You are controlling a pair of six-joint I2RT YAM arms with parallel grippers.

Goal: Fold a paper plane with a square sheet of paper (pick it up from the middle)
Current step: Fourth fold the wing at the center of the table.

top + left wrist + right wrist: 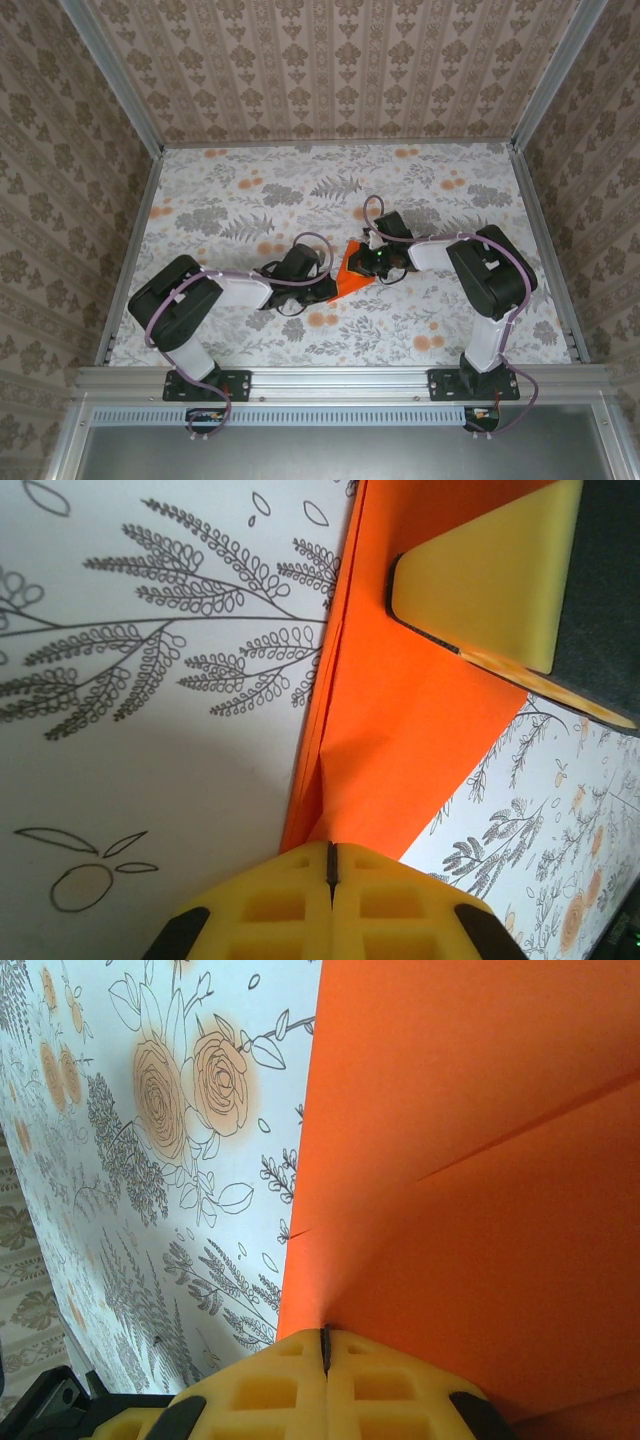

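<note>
Now the left gripper (330, 848) and right gripper (325, 1332) each pinch (jaws fully closed) the creased orange sheet (400, 730).

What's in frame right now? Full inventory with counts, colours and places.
folded sheet of bright orange paper: 1, orange, table centre, between the two hands
floral printed table cover: 1, white with grey leaves and orange blooms, under everything
patterned wall panels: 3, beige-brown, left, back and right of the table
aluminium frame rails: several, silver, along the table edges and corners
left arm: 1, black and white, near-left, reaching to centre
right arm: 1, black and white, near-right, reaching to centre
purple cables: one per arm, purple, looping along the arms
left hand: 1, yellow, shut on the paper's edge
right hand: 1, yellow, shut on the paper
</note>
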